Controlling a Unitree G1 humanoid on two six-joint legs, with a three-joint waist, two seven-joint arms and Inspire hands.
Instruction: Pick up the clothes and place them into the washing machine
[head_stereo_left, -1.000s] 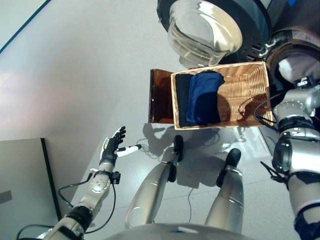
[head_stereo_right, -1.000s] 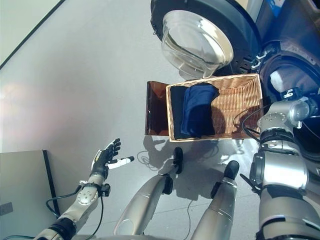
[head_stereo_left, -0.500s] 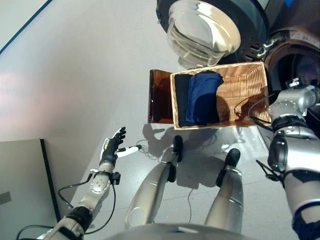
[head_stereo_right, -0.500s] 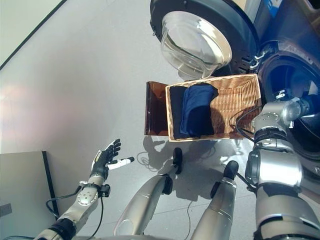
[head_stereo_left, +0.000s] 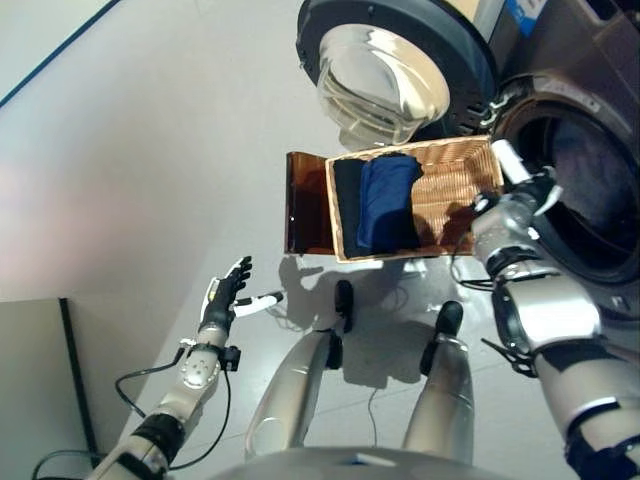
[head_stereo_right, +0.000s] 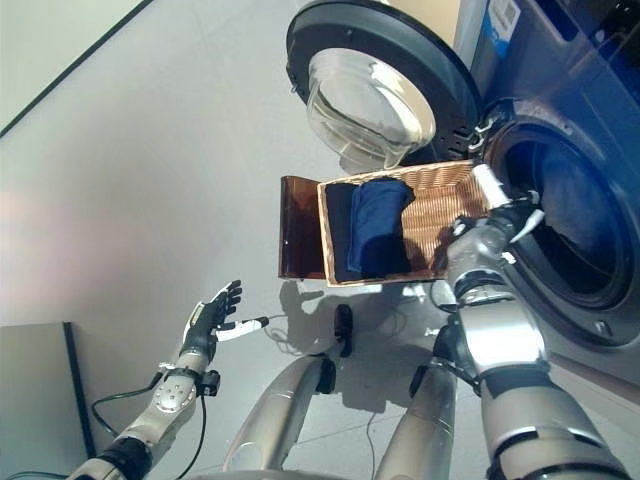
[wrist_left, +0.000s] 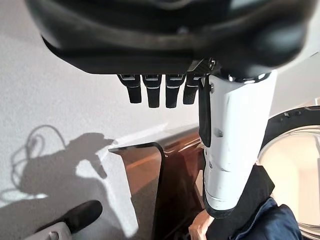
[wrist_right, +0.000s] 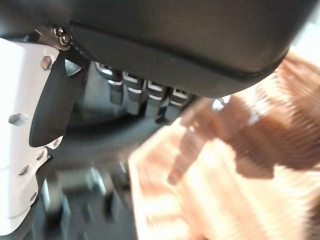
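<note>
right hand (head_stereo_right: 500, 205) hangs at the wicker basket's (head_stereo_right: 455, 195) washer-side rim, fingers straight, holding nothing. left hand (head_stereo_left: 228, 292) idle, open, well apart over the floor. folded navy garment (head_stereo_right: 375, 228) and black garment (head_stereo_right: 336, 232) lie at the basket's far end. judgement: reach across, close firmly on one garment, lift clear of the rim, then swing to the open drum (head_stereo_right: 570, 215)

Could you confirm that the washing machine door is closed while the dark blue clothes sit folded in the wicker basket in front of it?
Not quite: the washing machine door is swung wide open, exposing the drum, as the right eye view shows. The rest holds: the dark blue clothes do sit folded in the wicker basket in front of it.
</note>
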